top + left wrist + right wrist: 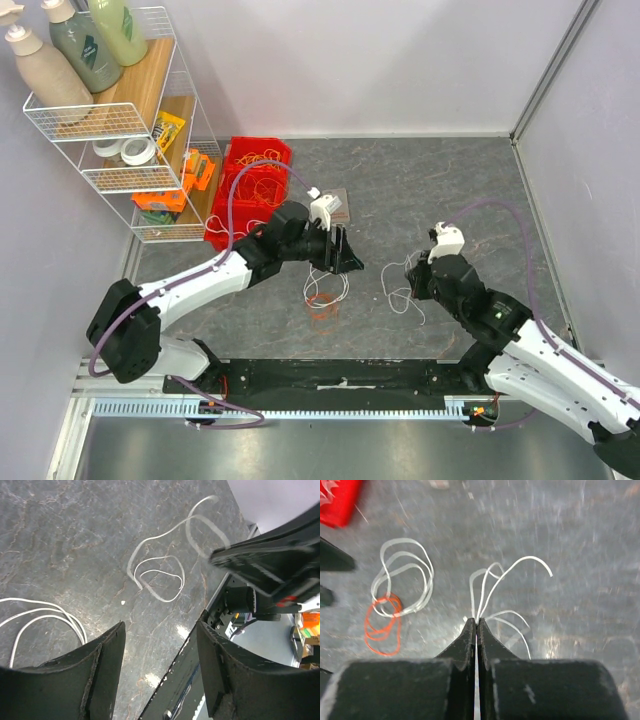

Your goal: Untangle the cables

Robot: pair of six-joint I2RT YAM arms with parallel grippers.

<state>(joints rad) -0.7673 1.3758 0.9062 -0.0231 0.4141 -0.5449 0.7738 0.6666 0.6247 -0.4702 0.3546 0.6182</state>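
Loosely, white cable loops (404, 567) over orange coil (382, 625), right pincer (476, 621) pinching white strand (490, 587), left pincer (160, 627) spread.

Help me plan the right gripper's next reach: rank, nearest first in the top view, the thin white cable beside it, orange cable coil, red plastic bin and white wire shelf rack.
1. Thin white cable: pinched in the right gripper.
2. Orange cable coil: mid-table, to its left.
3. Red plastic bin: back left.
4. White wire shelf rack: far-left corner.
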